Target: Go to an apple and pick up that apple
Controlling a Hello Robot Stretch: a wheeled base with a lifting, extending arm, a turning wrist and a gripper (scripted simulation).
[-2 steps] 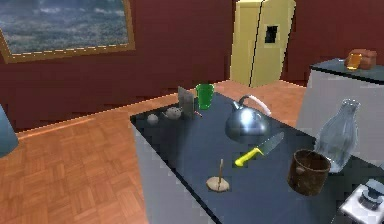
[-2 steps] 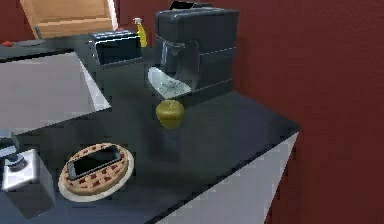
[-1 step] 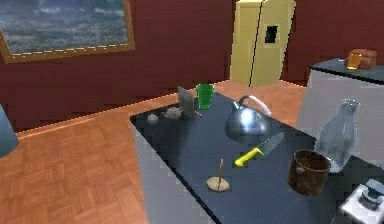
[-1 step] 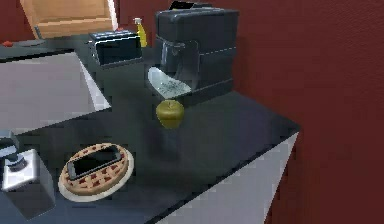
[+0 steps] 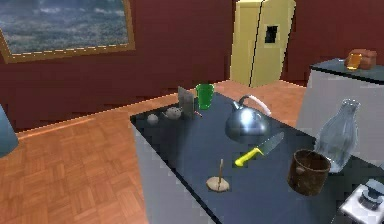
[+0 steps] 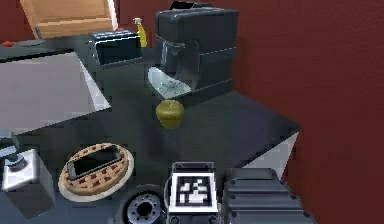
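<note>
Black metal and a white square marker [image 6: 193, 190] with black marks sat at the bottom edge of the arm side view. Just left of the marker was the round dark body of the fingers [image 6: 146, 207]. Their far end was too low to make out, so I cannot tell whether they held anything. Beside them on the counter [image 6: 250, 125] lay a round lattice-topped pie [image 6: 97, 170] with a dark phone on it, and left of that stood a pale pump bottle [image 6: 20, 172]. The counter top was smooth and near black, with pale sides. It met a dark red wall [image 6: 330, 60] on the arm side view's right. Farther out stood a boxy black coffee machine [image 6: 195, 48] and a grey toaster [image 6: 113, 46]. The apple [image 6: 170, 113] rested on the counter just in front of the coffee machine, well apart from the fingers. It was small, round and yellow-green, with a darker shaded underside. In the forward view, the dark counter carried a shiny metal kettle [image 5: 247, 120], a green cup [image 5: 205, 96], a yellow-handled knife [image 5: 258, 152], a clear glass bottle [image 5: 338, 135] and a brown mug [image 5: 308, 172]. Beyond lay a wooden plank floor [image 5: 80, 160], a pale yellow fridge [image 5: 262, 42] and a framed painting [image 5: 65, 28] on the red wall.
</note>
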